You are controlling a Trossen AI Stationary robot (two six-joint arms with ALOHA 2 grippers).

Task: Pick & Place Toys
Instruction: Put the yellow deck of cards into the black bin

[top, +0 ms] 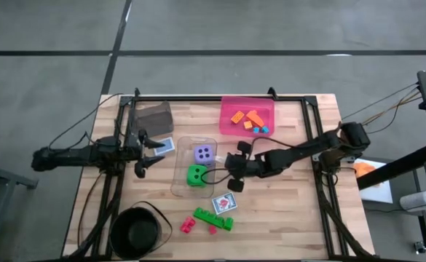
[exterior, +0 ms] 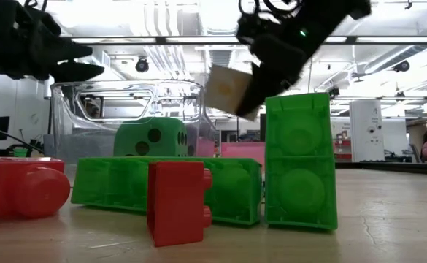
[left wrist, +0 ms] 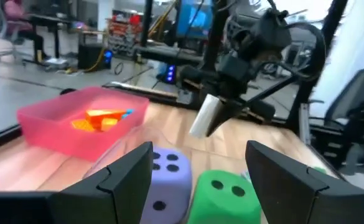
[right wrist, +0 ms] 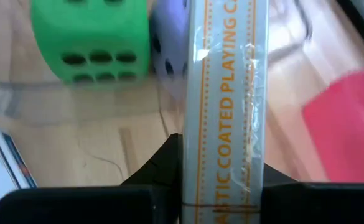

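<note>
Above our clear plastic bin's (top: 178, 182) edge, our right claw (top: 232, 172) clamps one wrapped playing-card box (right wrist: 226, 106).
Beyond it we count two dice: green (top: 196, 175), purple (top: 204, 153); left claw (top: 141, 151) spread wide.

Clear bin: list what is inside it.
The clear bin holds a purple die and a green die. The right gripper, shut on a card pack, sits beside its rim. The low view's bricks hide the bin floor.
</note>
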